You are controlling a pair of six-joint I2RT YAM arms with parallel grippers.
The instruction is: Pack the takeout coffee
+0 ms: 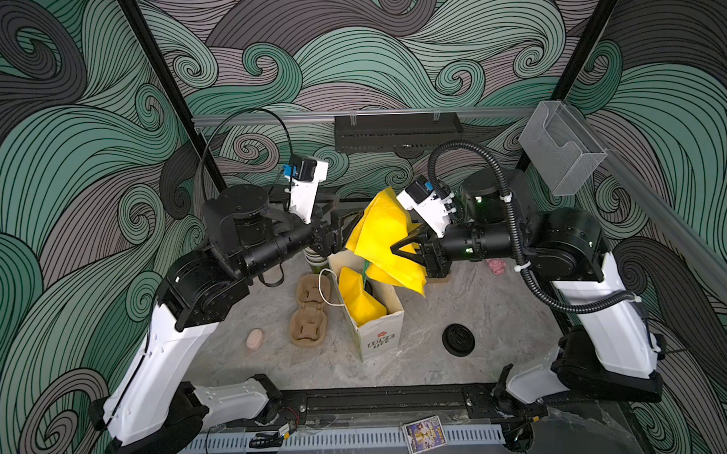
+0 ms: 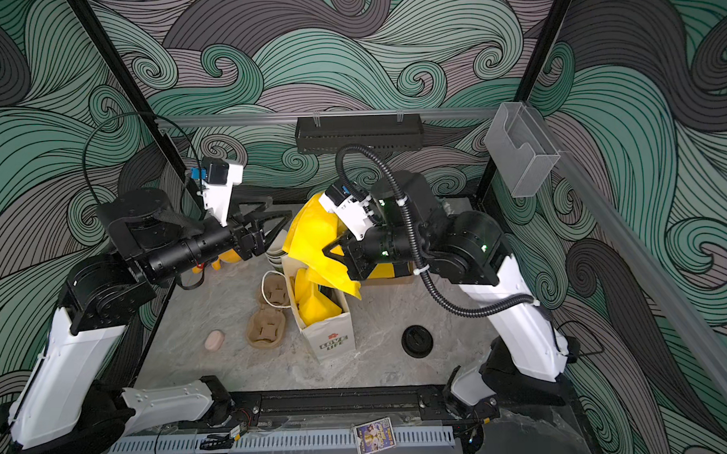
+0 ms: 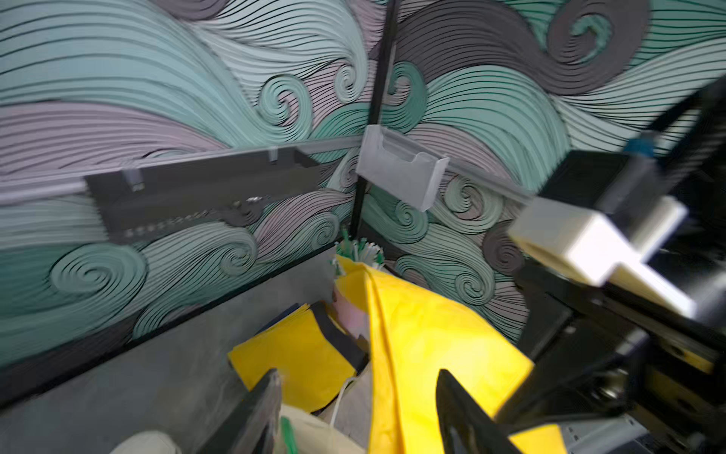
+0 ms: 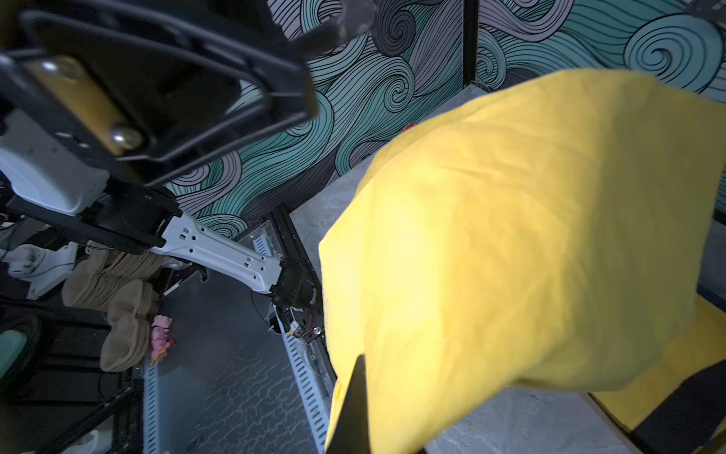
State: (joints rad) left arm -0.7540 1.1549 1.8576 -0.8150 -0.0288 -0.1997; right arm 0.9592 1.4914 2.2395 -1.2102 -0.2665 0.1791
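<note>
At the middle of the marbled surface (image 1: 460, 299), the takeout coffee is out of sight. Whether it sits inside the white paper bag (image 1: 378, 331) cannot be told, because crumpled yellow sheets (image 1: 358, 299) fill the bag's open mouth. The bag stands upright, printed "LOVE LIFE" under a small red flower, with a white cord handle (image 1: 324, 287) looping over its left rim.

Above the bag, the right claw (image 1: 394, 250) is pinched tight on a large yellow sheet (image 1: 378, 236) and holds it aloft, one corner drooping past the bag's right side. The left claw (image 3: 358, 377) faces it from the left with its jaws wide apart, gripping nothing. In the left wrist view an edge of the sheet hangs between them, and whether it touches them cannot be told.

Behind the bag, under the left claw, stands a stack of nested lidless cups (image 2: 276, 250). A tan pulp carrier with two cup wells lies just left of the bag, with a pinkish oval lump (image 1: 254, 339) beyond them. Well apart on the right lies a flat black lid (image 1: 458, 338).
</note>
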